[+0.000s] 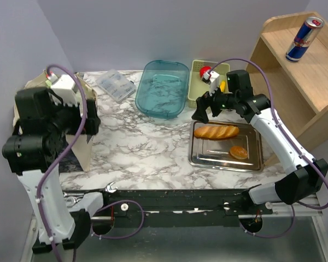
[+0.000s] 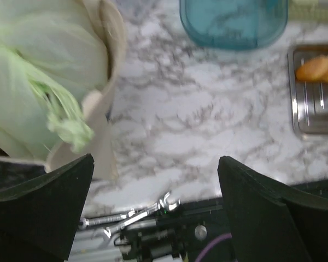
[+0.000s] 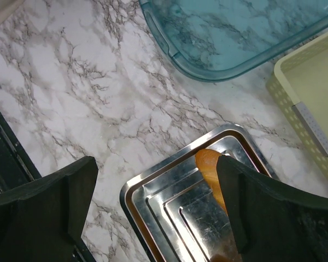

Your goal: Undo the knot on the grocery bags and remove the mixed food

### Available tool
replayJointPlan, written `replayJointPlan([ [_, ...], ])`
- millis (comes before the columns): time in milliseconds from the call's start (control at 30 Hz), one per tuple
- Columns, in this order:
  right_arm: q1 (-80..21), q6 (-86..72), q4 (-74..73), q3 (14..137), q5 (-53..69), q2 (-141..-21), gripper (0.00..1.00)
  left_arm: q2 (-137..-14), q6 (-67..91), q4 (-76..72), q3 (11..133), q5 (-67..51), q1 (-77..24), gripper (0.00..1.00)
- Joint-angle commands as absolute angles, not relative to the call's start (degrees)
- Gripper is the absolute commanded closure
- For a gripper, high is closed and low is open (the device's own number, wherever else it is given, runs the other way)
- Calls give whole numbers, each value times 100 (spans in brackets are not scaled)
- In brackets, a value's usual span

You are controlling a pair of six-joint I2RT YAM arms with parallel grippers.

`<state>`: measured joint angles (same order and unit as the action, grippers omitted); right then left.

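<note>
The pale green bag sits inside the beige tote, its top bunched into a frayed twist, the knot. My left gripper is open and empty, hanging just right of the tote above the table. In the top view the left arm covers most of the tote. My right gripper is open and empty above the far left corner of the steel tray. A red item and a yellow item lie in the yellow basket.
The tray holds a bread loaf and a bun. A teal bin and a clear pack stand at the back. A wooden shelf at right holds a can. Wrenches lie at the near edge.
</note>
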<state>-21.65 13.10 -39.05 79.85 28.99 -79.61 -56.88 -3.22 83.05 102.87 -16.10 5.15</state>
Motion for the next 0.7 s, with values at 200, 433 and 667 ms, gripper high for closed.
replayJointPlan([
  [200, -2152, 1437, -4375, 8956, 2779, -8463, 0, -7947, -307, 7657, 12800, -600, 1600, 2],
  [433, -2153, 1391, -4657, 9311, 2694, -8896, 0, -8906, 329, 7001, 12653, -1042, 2712, 2],
  [667, -2154, 1319, -4654, 9437, 2572, -9070, 0, -9236, 156, 6015, 11087, -1301, 2933, 2],
])
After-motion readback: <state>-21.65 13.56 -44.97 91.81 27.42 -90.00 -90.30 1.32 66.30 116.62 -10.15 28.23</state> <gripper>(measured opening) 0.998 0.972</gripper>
